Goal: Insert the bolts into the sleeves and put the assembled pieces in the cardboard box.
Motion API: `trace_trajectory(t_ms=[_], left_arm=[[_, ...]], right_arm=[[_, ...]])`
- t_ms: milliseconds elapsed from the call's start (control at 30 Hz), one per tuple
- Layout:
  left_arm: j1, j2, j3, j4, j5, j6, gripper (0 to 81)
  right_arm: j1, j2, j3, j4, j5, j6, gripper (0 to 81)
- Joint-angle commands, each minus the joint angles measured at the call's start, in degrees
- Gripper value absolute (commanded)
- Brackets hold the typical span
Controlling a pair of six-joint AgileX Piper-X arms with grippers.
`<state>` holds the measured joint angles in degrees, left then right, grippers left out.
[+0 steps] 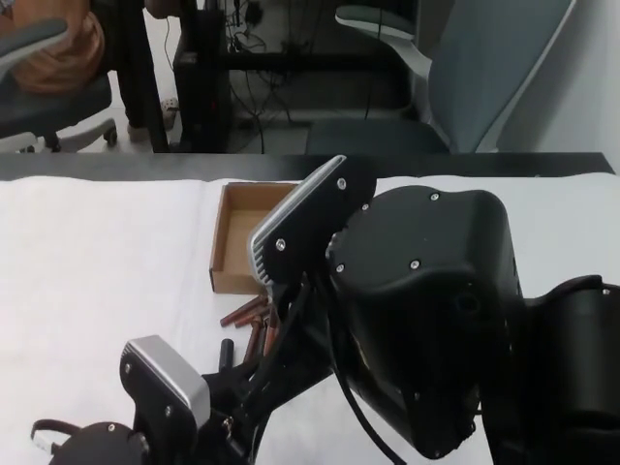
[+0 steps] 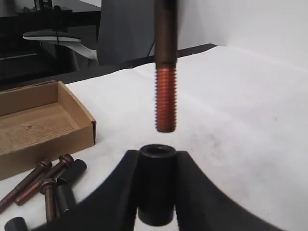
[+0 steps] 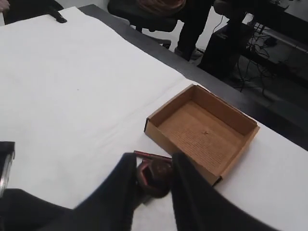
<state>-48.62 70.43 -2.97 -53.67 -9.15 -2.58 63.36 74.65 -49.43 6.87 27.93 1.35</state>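
My left gripper (image 2: 156, 158) is shut on a black sleeve (image 2: 156, 192), held upright with its hole facing up. Just above the hole hangs a copper-coloured bolt (image 2: 166, 103), threaded end down, tip a short gap from the sleeve. In the right wrist view my right gripper (image 3: 153, 162) is shut on that bolt's head (image 3: 155, 177). The empty cardboard box (image 2: 38, 126) (image 3: 202, 131) (image 1: 237, 242) stands beyond the loose parts. Loose bolts (image 2: 41, 175) (image 1: 250, 315) and black sleeves (image 2: 72, 172) (image 1: 226, 351) lie on the cloth in front of it.
A white cloth (image 1: 97, 262) covers the bench, with open room on both sides of the box. Both arms (image 1: 426, 310) crowd the near middle in the high view. Chairs (image 1: 484, 77) and desk legs stand beyond the dark far edge (image 1: 97, 167).
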Motion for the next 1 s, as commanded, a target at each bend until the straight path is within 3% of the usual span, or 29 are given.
trace_trajectory(t_ms=[0,667,867,900,967], left_arm=[[0.1,0.1,-0.3,-3.2,-0.5,0.1,1.8],[0.1,0.1,-0.3,-8.7,-0.5,-1.5,1.8],[0.1,0.1,-0.5,-9.2,-0.7,-1.5,1.8],[0.1,0.1,-0.9,-9.3,-0.7,-1.5,1.8],[0.1,0.1,-1.6,-10.1,-0.7,-1.5,1.8]], right_arm=[[0.1,-1.0,-0.4,-0.3,0.5,-0.5,0.4],[0.1,-0.6,0.3,-0.2,-0.6,0.8,0.4],[0.1,-0.5,0.3,-0.2,-8.1,1.7,0.1],[0.2,-0.6,0.3,0.1,-8.6,1.8,2.4],[0.3,-0.6,0.3,0.2,-8.6,2.9,14.8]])
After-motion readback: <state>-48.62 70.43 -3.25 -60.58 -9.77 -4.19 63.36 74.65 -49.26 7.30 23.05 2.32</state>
